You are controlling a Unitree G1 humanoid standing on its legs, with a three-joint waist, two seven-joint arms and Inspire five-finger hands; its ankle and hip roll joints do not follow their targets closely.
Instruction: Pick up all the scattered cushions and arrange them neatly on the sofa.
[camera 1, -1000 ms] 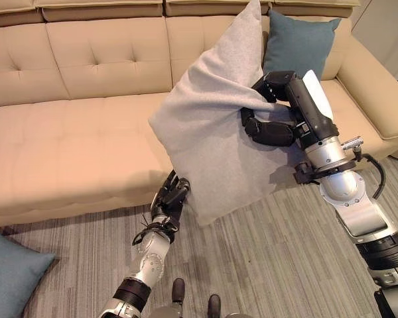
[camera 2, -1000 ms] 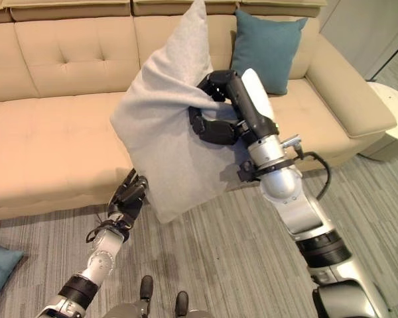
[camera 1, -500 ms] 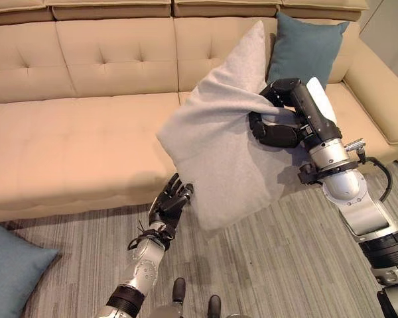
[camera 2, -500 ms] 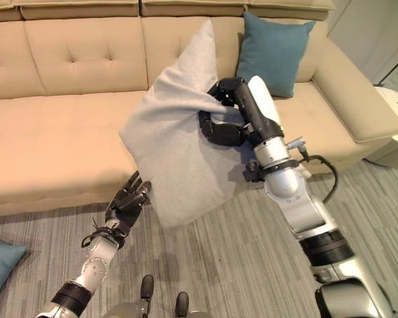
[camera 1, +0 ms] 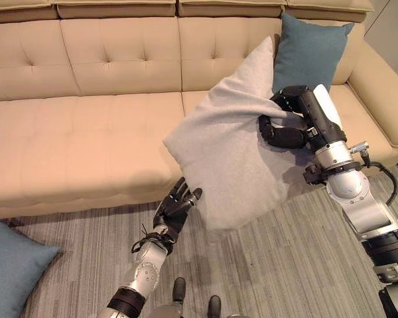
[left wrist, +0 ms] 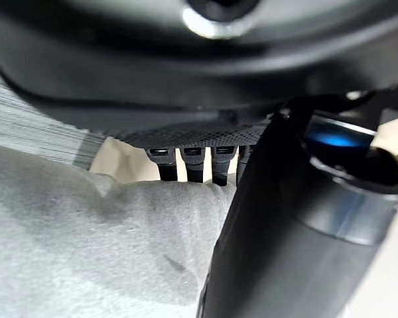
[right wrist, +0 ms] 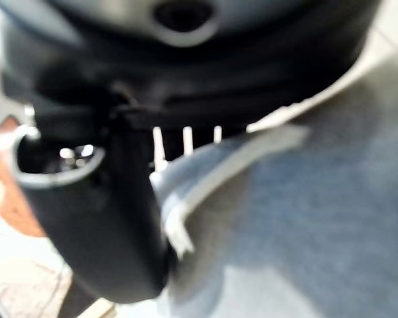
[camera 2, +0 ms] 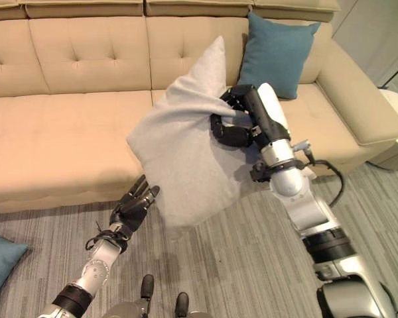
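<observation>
My right robot hand point(camera 1: 283, 127) is clamped on the grey cushion point(camera 1: 225, 159), fingers curled into its right edge and bunching the cloth, so the cushion hangs in the air tilted on a corner, top corner up by the sofa back, low corner over the floor point(camera 1: 278, 265) just in front of the sofa point(camera 1: 86, 132). My left robot hand point(camera 1: 176, 204) is below the cushion's lower left edge, in front of the sofa's front face, fingers straight and spread, tips right at the fabric; can't tell if they touch. In the left wrist view the fingers point(left wrist: 186, 164) reach behind the grey cloth. A teal cushion point(camera 1: 310, 50) leans upright against the sofa back at the sofa's right end, just behind the grey cushion's top corner. Second teal cushion point(camera 1: 10, 271) lies on the floor, in front of the sofa's left part, apart from both hands. The sofa seat left of the grey cushion is bare tan.
</observation>
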